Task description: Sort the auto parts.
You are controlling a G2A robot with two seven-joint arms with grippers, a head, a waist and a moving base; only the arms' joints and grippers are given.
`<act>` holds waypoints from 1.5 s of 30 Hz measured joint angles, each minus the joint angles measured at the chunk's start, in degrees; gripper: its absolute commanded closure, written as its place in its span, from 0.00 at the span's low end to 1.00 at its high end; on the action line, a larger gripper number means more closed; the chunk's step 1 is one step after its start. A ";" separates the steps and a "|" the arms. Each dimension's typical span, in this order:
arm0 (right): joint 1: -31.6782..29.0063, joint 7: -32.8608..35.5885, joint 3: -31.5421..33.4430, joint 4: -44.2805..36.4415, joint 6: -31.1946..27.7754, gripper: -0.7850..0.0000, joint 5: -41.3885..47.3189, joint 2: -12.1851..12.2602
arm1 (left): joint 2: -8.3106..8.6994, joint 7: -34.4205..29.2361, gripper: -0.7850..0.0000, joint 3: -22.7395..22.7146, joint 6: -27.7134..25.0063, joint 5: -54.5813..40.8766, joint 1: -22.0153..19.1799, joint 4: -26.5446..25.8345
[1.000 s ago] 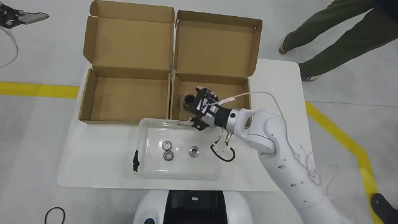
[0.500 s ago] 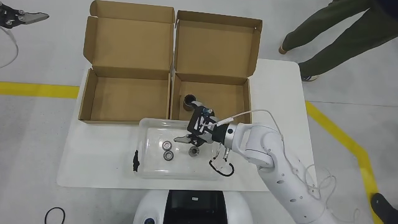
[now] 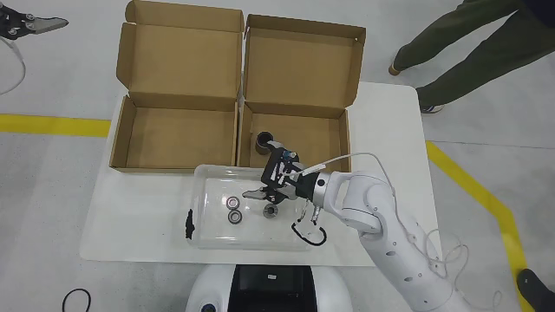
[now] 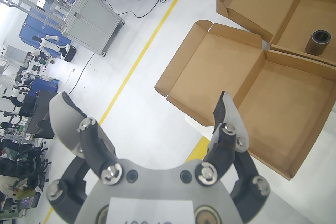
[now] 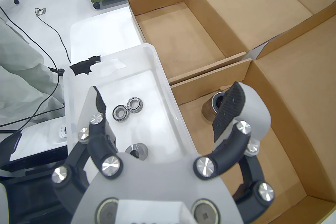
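Bearings point(image 5: 120, 113) in the clear bin point(image 5: 126, 50) look like my next pick, so with my right pincer point(image 5: 165, 96) hanging wide open and empty over it, I'd drop onto one.

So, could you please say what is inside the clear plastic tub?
Two steel roller bearings lie side by side, and a silver metal ring sits apart. The right gripper hides part of the clear plastic tub.

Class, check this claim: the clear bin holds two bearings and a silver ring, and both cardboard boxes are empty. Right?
Not both: the top view shows a dark cylinder standing in one cardboard box. The clear bin does hold two bearings and a silver ring.
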 measured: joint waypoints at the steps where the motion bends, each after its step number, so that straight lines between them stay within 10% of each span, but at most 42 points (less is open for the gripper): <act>1: 0.00 0.00 0.00 0.00 0.00 0.00 0.00 0.00 | 0.00 0.00 0.00 0.00 0.00 0.00 0.00 0.00; 45: -5.64 5.28 -2.76 -1.93 -6.56 0.11 -6.62 2.45 | 0.00 0.00 0.00 0.00 0.00 0.00 0.00 0.00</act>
